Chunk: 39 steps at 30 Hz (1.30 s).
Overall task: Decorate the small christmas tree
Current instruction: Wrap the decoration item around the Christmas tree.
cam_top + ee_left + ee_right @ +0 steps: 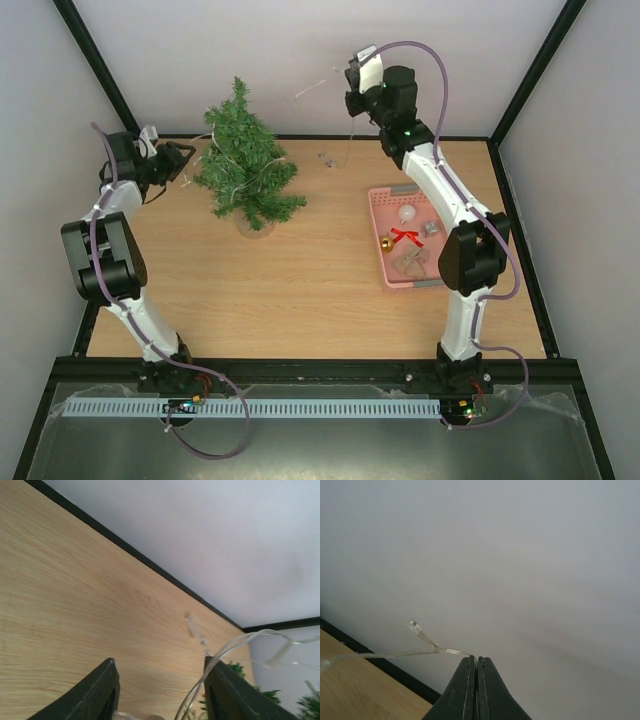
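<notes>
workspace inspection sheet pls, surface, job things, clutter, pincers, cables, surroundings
surface: wooden table, light grain.
job's things: small christmas tree upright at back left, light string draped on it; pink basket on the right holding a white ball, red bow and gold bell.
clutter: small clear bits on the table at the back, too small to tell.
grippers: left pincer open beside the tree, string running through the gap, not clamped; right pincer shut on the light string, high at the back.
cables: purple cables along both arms.
surroundings: white walls, black frame.

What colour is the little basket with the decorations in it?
Pink. The basket shows best in the top external view.
</notes>
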{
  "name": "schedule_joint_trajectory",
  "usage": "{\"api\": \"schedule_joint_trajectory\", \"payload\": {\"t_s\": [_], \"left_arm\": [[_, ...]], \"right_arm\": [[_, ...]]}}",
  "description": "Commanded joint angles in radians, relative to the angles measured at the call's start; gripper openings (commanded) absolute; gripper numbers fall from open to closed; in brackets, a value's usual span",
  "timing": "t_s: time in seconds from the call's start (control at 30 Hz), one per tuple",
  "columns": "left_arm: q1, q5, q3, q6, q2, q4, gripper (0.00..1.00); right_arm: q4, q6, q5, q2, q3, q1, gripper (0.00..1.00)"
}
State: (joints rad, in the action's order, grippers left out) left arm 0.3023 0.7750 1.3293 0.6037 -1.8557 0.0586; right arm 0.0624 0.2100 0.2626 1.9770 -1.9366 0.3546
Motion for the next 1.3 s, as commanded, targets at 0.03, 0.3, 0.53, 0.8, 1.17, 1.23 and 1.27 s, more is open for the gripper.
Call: {"api": "schedule_joint_trajectory", "payload": {"t_s": [0.03,0.3,0.53,0.8,1.17,1.23,1.27], "left_arm": [[0.008,0.115,-0.02,0.072,0.047,0.06,0.52],[0.003,0.22,-0.057,0.093,0.06,0.054,0.53],[0.002,0.04,-0.061,-0.06,0.155,-0.109,0.55],[-0.02,-0.128,-0.182,-0.089,0.314,-0.117,0.55],[-0.205,-0.554,-0.425,-0.13,0.649,-0.035,0.54],[-0.219,-0.569,-0.459,-0.121,0.688,-0.031,0.54],[-0.221,-0.572,-0.474,-0.115,0.707,-0.031,0.54]], "right_arm": [[0.039,0.004,0.031,-0.018,0.003,-0.003,0.02],[0.05,-0.016,0.068,0.055,-0.069,-0.003,0.02],[-0.026,-0.014,0.048,0.062,-0.125,-0.003,0.02],[-0.181,-0.045,-0.018,-0.017,-0.123,-0.003,0.02],[-0.266,-0.233,0.031,-0.232,0.192,0.058,0.02],[-0.269,-0.239,0.027,-0.284,0.251,0.071,0.02],[-0.263,-0.236,0.033,-0.31,0.285,0.08,0.02]]}}
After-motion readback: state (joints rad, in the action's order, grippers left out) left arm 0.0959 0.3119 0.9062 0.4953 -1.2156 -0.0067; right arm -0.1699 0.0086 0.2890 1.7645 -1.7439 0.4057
